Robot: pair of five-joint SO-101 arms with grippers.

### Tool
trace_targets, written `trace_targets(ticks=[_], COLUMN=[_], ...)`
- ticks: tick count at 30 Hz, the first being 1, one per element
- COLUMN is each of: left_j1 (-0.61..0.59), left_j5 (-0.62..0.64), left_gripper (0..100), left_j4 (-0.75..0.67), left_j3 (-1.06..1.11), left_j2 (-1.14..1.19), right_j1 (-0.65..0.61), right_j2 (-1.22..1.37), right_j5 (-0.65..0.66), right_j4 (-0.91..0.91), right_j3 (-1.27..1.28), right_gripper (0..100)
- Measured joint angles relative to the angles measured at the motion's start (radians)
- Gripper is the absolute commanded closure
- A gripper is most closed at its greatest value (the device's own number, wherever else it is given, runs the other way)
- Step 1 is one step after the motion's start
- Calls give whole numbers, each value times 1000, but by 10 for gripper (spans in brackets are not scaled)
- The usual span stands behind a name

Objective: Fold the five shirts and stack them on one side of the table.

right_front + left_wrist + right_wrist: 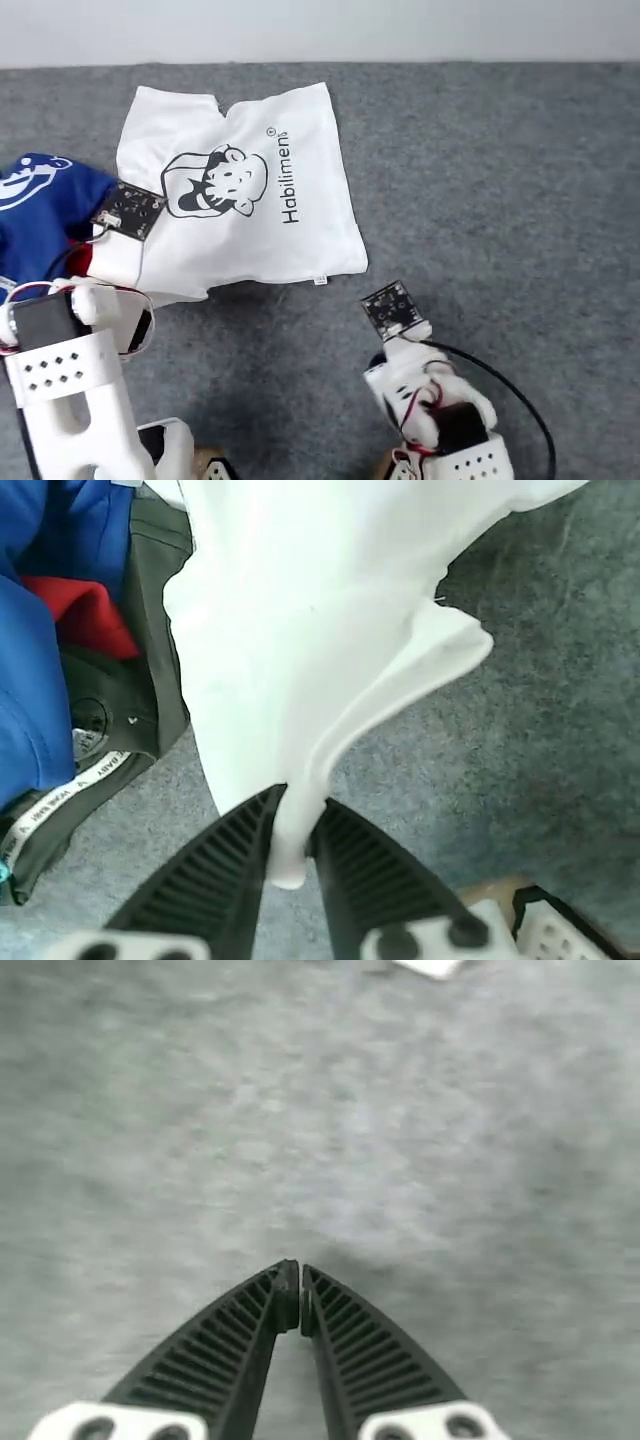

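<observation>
A white shirt (240, 185) with a black cartoon print lies partly spread on the grey table at the centre left. My left gripper (290, 830) is shut on a bunched edge of the white shirt (300, 630), at the shirt's left near corner, and the cloth hangs from its jaws. A blue shirt (40, 205) lies crumpled at the table's left edge, beside the left arm (120, 235). My right gripper (293, 1295) is shut with nothing in it, low over bare table. The right arm (395, 310) stands just in front of the white shirt's near right corner.
Beside the blue shirt (30, 630) in the left wrist view lie a red garment (85, 615) and a dark olive one (120, 720). Grey felt (500, 200) covers the table's right half. A white hem corner (430, 966) shows beyond the right gripper.
</observation>
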Motion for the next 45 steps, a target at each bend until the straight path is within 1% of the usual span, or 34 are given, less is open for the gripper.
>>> trace_targets(ticks=[3, 6, 9, 13, 18, 20, 24, 28, 32, 34, 39, 40, 45], left_j1=[0, 0, 0, 0, 0, 0, 0, 0, 0, 0, 0, 0, 0], left_j5=[37, 46, 51, 52, 52, 52, 52, 52, 52, 52, 52, 52, 52], left_gripper=[986, 986, 986, 986, 986, 986, 986, 986, 986, 986, 986, 986, 986], left_j4=[0, 0, 0, 0, 0, -2, -14, -18, -20, -20, -20, -20, -20], left_j3=[0, 0, 0, 0, 14, 40, 71, 71, 71, 71, 71, 71, 71], left_j2=[0, 0, 0, 0, -2, -2, -2, -2, -2, -2, -2, -2, -2], right_j1=[114, 201, 206, 173, 110, 86, 80, 81, 74, 61, 23, 11, -32], right_j2=[0, 0, -2, 87, 356, 531, 905, 1275, 1560, 1672, 1880, 1912, 2042], right_j5=[144, 195, 209, 212, 212, 212, 218, 295, 376, 404, 477, 483, 488], right_j4=[-86, -160, -169, -169, -169, -169, -169, -169, -169, -169, -91, -69, -20], right_j3=[0, -5, -44, -126, -333, -445, -700, -934, -1148, -1244, -1445, -1478, -1602], right_gripper=[991, 991, 991, 991, 991, 991, 991, 991, 987, 950, 760, 746, 746])
